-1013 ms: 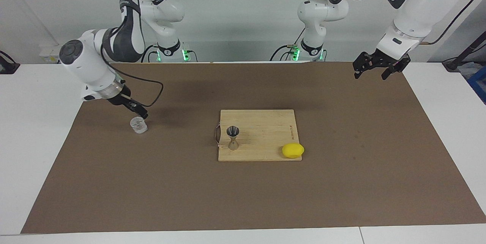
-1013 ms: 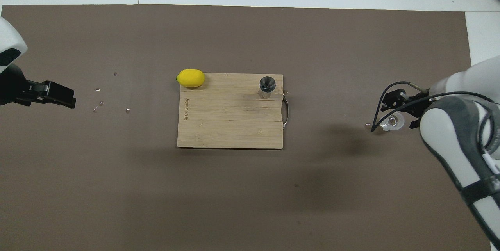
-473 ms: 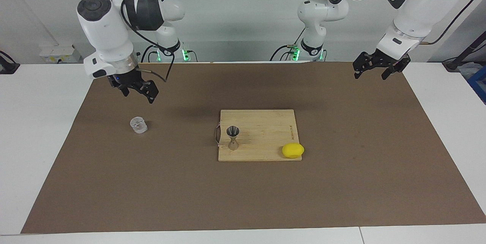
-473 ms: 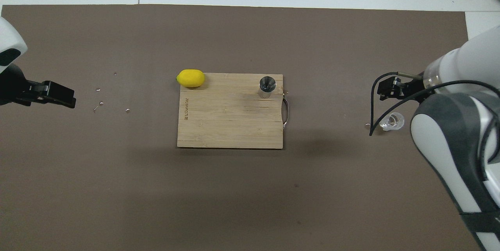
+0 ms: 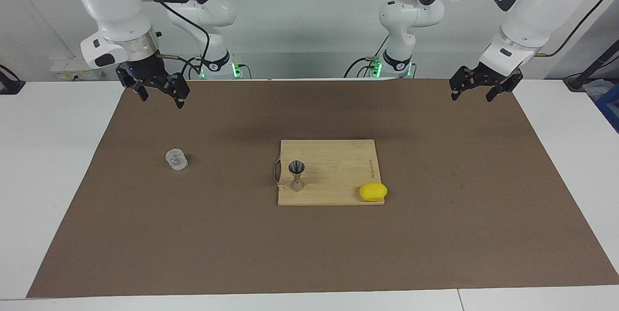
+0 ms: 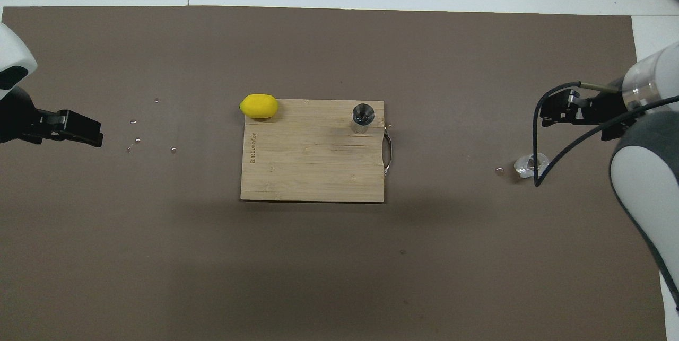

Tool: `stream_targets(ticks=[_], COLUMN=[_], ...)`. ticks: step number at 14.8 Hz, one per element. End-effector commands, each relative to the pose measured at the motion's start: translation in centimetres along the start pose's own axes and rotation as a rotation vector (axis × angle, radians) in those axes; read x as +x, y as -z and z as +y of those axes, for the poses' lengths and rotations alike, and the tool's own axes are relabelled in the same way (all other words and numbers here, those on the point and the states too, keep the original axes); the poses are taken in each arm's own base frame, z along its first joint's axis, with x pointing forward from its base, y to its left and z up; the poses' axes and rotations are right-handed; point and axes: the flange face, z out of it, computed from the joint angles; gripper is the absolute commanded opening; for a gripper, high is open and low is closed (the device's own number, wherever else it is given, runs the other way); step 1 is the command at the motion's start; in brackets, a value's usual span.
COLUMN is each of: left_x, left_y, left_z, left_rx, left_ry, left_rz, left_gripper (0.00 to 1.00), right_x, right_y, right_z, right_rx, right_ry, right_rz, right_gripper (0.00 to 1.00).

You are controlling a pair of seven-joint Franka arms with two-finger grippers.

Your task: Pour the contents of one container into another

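Right hand (image 5: 158, 92) up in the air over the brown mat (image 5: 309, 253) at the right arm's end of the desk (image 5: 48, 156), fingers spread apart, holding nothing. Same hand shows at the edge of the overhead view (image 6: 570, 113), cable looping down from it.

Glass (image 5: 176, 159) stands upright on the mat, below that hand and well apart from it, nothing touching it. Overhead, glass (image 6: 528, 165) sits just under the cable loop, a few droplets on the mat beside it.

Jigger (image 5: 296, 175) stands upright on the board (image 5: 338, 156), near the board's handle edge, toward the right hand's end. Seen from above its open mouth faces up (image 6: 363, 115). Well apart from both hands.

Lemon (image 5: 373, 191) lies at the board's corner, toward the left hand's end, right at the board edge.

Left hand (image 5: 478, 87) waits in the air over the mat's edge at the left arm's end, fingers apart, empty, well away from board and glass.
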Motion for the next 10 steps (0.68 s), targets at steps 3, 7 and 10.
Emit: stream_targets(ticks=[3, 7, 10], left_x=[-0.7, -0.7, -0.7], left_y=[0.1, 0.1, 0.1], left_z=[0.0, 0.1, 0.0], left_rx=[-0.005, -0.005, -0.007], left_ry=[-0.006, -0.008, -0.006], left_rz=[0.014, 0.014, 0.015], left_gripper=[1.00, 1.00, 1.00], right_x=[-0.4, -0.8, -1.3], right_y=[-0.6, -1.0, -1.6], right_z=[-0.1, -0.3, 0.3], right_rx=[0.051, 0.048, 0.045], right_ry=[0.071, 0.104, 0.230], right_rz=[-0.041, -0.051, -0.062], right_gripper=[1.00, 1.00, 1.00])
